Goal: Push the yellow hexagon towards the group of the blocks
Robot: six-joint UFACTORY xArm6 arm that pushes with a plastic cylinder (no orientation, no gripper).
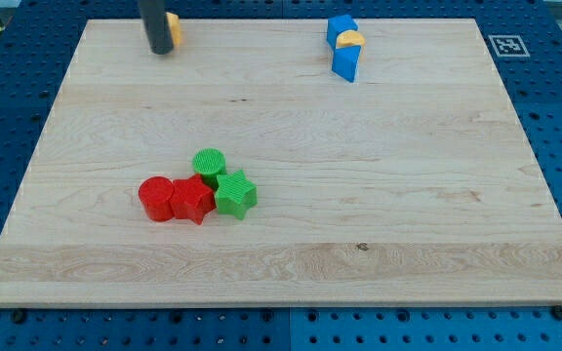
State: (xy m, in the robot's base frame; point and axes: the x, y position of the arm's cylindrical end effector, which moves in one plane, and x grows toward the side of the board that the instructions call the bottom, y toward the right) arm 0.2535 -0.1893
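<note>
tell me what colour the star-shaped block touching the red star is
Green; the green star-shaped block shows clearly in the camera view.
</note>
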